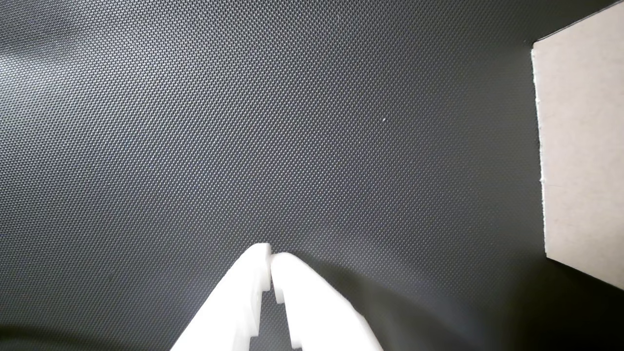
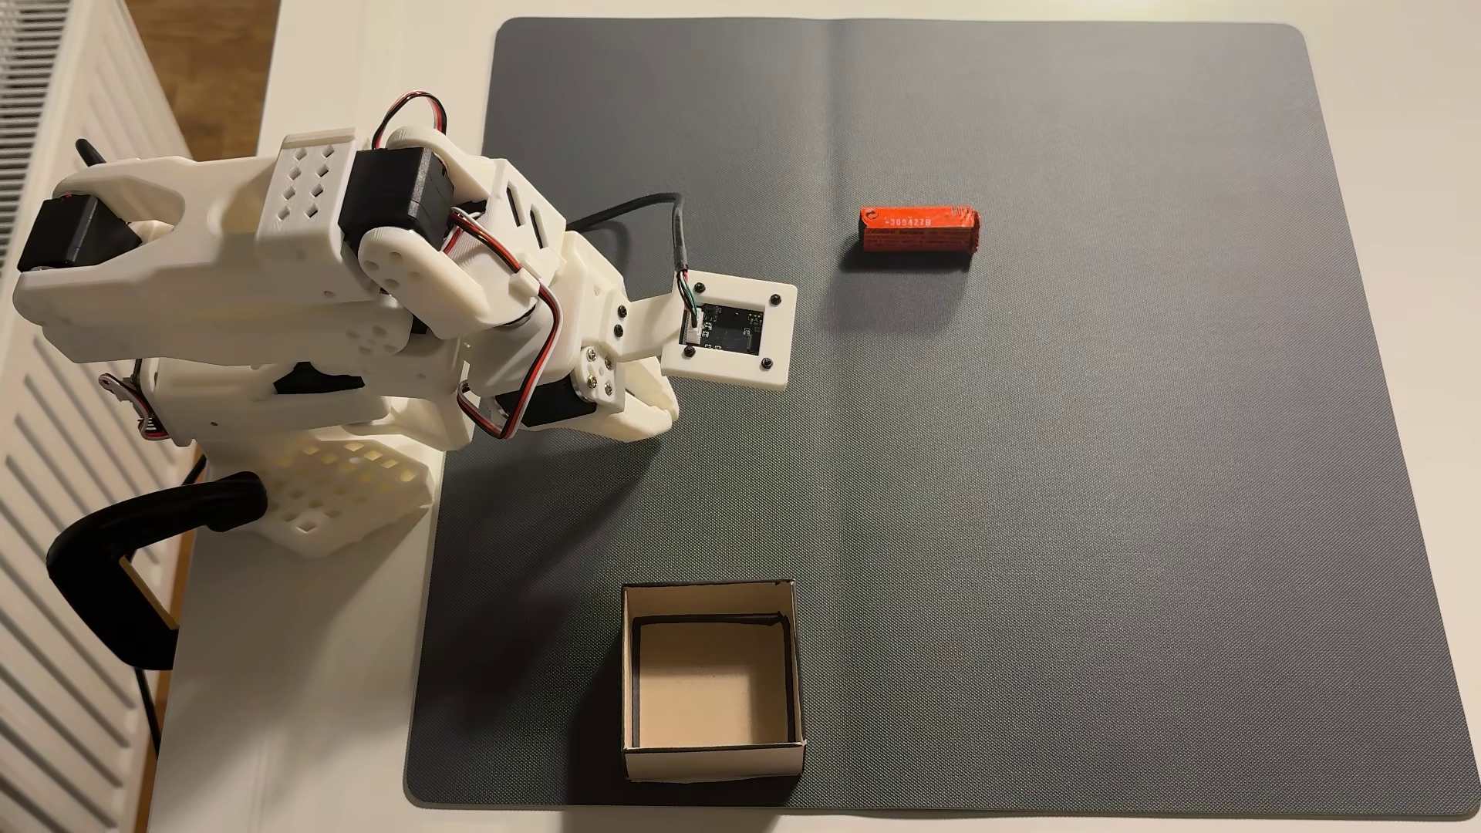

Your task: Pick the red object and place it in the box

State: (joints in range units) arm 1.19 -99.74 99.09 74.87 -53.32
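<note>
The red object (image 2: 918, 230), an orange-red cylinder with printed text, lies on its side at the upper middle of the dark mat in the fixed view. The box (image 2: 712, 762) stands open-topped and empty at the mat's lower edge; its pale outer wall (image 1: 580, 146) enters the wrist view at the right. My gripper (image 1: 270, 257) is shut, its white fingertips together with nothing between them, low over bare mat. In the fixed view the arm is folded at the left and the gripper (image 2: 661, 412) sits partly under the camera mount, well left of the cylinder and above the box.
A grey textured mat (image 2: 1042, 480) covers most of the white table. The camera mount (image 2: 729, 328) with its cable sticks out from the wrist. A black clamp (image 2: 120, 553) holds the arm's base at the table's left edge, beside a white radiator (image 2: 48, 721).
</note>
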